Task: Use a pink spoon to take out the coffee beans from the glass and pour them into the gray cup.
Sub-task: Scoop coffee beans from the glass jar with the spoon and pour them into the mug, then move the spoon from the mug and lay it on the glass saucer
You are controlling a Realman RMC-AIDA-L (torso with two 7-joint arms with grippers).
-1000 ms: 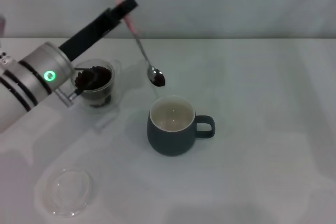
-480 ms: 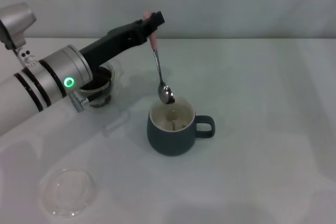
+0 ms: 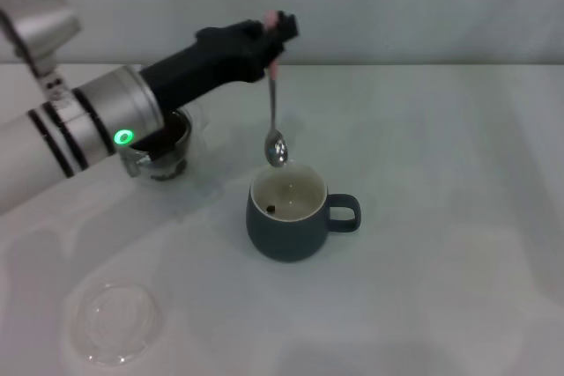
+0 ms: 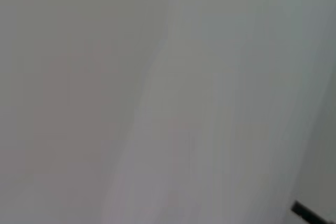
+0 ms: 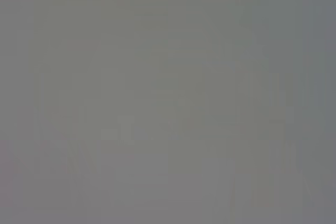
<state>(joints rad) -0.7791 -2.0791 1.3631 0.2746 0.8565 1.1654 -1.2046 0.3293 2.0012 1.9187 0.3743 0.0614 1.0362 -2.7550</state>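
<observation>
Overhead, from the head view, the left pincer (image 3: 275, 34) is pressed together on the pale handle of the pink spoon (image 3: 274, 121), which hangs nearly upright with its silver bowl just above the rim of the gray cup (image 3: 289, 220). One of the coffee beans (image 3: 270, 210) lies inside the cup's cream interior. The glass (image 3: 163, 149), dark with beans, stands behind the left arm on the counter (image 3: 441, 217). A flat clear dish (image 3: 112, 320) lies near the front edge. Neither wrist view shows anything recognisable, and the right pincer appears nowhere.
</observation>
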